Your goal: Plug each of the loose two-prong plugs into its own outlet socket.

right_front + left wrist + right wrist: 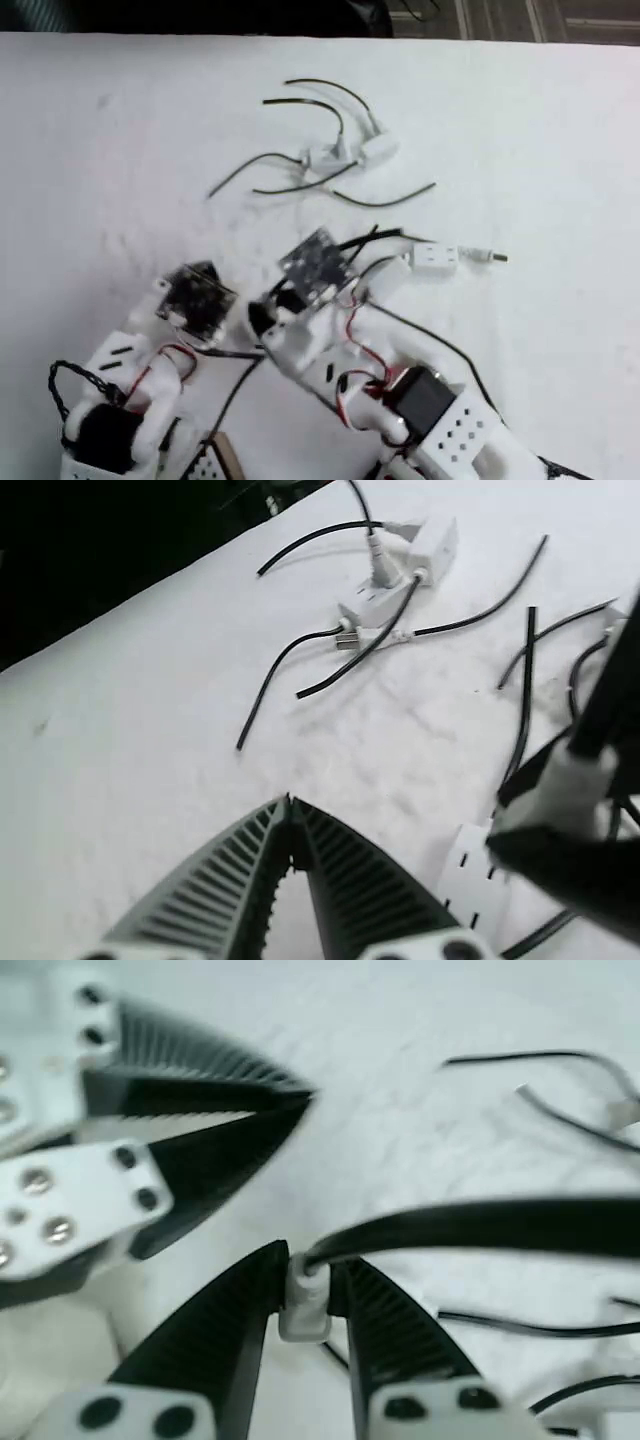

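The right claw (pixel 310 1258) is clenched on a small white two-prong plug (pixel 302 1305). It holds the plug by the body, close to the fingertips, and the black cable (pixel 480 1225) of the plug runs away sideways from between the fingers. I think such a grip near the tips is chosen so that the prongs are left free for the socket, but the prongs themselves I cannot see. The left claw (pixel 291 802) is clenched too, with nothing inside. It hangs low over the table (pixel 120 760), close in front of the right one, and probably it is placed there to steady a socket block or the cable. A white outlet block (pixel 435 257) lies on the table near the right arm, on the side away from the left arm, and seems the nearest target. Farther off lies a group of outlet blocks (pixel 345 152) with thin cables around. Some look plugged already, though I cannot tell this for each one.
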### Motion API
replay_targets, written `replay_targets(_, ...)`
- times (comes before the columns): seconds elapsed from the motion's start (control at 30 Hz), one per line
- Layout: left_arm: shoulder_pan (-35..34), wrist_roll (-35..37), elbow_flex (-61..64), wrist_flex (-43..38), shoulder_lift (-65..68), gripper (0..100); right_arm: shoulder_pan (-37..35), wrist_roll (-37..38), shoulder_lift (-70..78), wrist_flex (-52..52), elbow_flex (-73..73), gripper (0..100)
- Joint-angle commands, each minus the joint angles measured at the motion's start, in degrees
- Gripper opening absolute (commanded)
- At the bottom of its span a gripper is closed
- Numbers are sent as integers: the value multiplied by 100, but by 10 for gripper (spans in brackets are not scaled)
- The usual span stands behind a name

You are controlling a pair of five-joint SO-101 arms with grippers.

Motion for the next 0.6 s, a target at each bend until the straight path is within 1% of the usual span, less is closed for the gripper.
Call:
replay_targets(0.0, -435, -35, 35, -158, -40, 20, 154, 53, 470, -549, 88, 17)
replay_targets(0.07, -725, -35, 35, -141, -40, 20, 171, 53, 1007, -910, 132, 17)
replay_targets(0.27, -1771, -35, 273, -132, -40, 20, 541, 62, 2659, -2018, 123, 17)
replay_targets(0.3, -1886, -53, 396, -132, -40, 20, 576, 185, 2826, -2149, 123, 17)
replay_targets(0.4, -2062, -79, 809, -167, -40, 20, 593, 554, 3187, -2325, 149, 17)
replay_targets(0.57, -2062, -88, 888, -167, -40, 20, 585, 580, 3310, -2308, 185, 17)
